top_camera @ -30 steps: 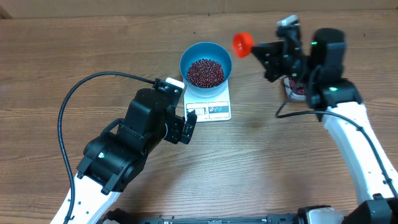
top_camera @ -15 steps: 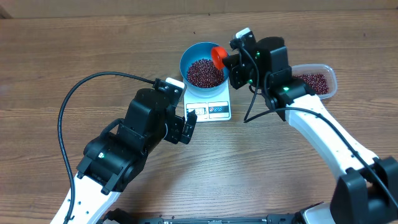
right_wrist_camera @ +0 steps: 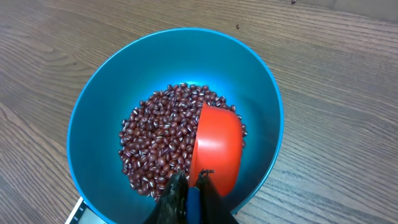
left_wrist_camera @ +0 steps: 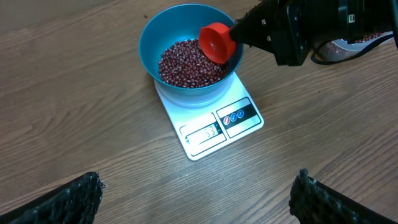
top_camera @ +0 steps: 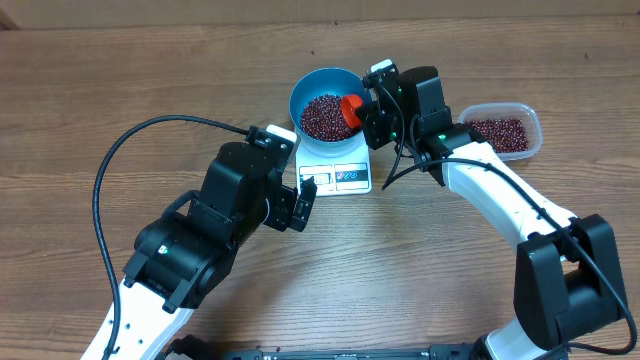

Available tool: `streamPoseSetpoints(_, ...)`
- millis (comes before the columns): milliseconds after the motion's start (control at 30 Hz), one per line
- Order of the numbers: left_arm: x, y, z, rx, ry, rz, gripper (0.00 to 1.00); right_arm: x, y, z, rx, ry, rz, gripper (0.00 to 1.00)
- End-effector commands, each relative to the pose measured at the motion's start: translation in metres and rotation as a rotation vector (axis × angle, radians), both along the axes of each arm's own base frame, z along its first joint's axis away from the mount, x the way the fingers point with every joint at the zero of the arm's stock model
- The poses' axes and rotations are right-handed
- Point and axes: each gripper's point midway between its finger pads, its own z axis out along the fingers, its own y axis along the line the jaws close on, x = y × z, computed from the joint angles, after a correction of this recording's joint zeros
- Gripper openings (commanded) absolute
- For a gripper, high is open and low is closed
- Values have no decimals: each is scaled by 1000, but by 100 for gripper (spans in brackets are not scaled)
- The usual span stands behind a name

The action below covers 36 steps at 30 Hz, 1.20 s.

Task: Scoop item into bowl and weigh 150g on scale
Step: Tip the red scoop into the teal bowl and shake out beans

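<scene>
Few markings can be read. On the flat white rectangular kitchen scale point(left_wrist_camera: 180, 115), a small display point(left_wrist_camera: 206, 132) shows dark digits that are too small to be made out. Beside it a dark panel point(left_wrist_camera: 236, 116) carries round buttons marked in blue and red. No brand name can be made out.

The round deep bowl of bright blue plastic point(top_camera: 305, 85) stands on the scale. The small glossy dark red-brown beans point(right_wrist_camera: 158, 146) are heaped in its bottom. More beans are seen in the clear rectangular plastic tub with rounded corners point(top_camera: 500, 130), which sits well to the right of the scale.

The small red-orange measuring scoop point(right_wrist_camera: 217, 146) is held by its blue-tipped handle in the clenched fingers of the right gripper point(right_wrist_camera: 189, 196). It is tipped on its side inside the bowl, just above the beans at the rim nearest that arm.

The left gripper point(top_camera: 305, 195) is held with its jaws spread wide and nothing between them, near the scale's front edge.

One second ago the scoop was held clear of the bowl, over the table to its right, with the right arm covering most of the tub. Half a second ago it was at the bowl's rim. It has since been brought inside the bowl and the tub has been uncovered. The left arm, bowl and scale are seen unmoved.
</scene>
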Motion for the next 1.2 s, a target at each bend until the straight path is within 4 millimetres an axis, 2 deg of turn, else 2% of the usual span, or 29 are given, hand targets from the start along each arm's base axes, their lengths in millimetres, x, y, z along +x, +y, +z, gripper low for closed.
streamPoseSetpoints(0, 3, 2, 5, -1, -14, 15, 100, 1, 5, 9, 20, -12, 11, 4)
streamPoseSetpoints(167, 3, 2, 5, -1, -14, 15, 100, -16, 19, 5, 78, 56, 98, 4)
streamPoseSetpoints(367, 3, 2, 5, -1, -14, 15, 100, -27, 35, 13, 158, 76, 188, 4)
streamPoseSetpoints(733, 3, 2, 5, -1, -14, 15, 100, -6, 45, 48, 313, 4, 123, 4)
streamPoseSetpoints(1167, 3, 2, 5, -1, -14, 15, 100, -6, 45, 65, 348, -21, 116, 4)
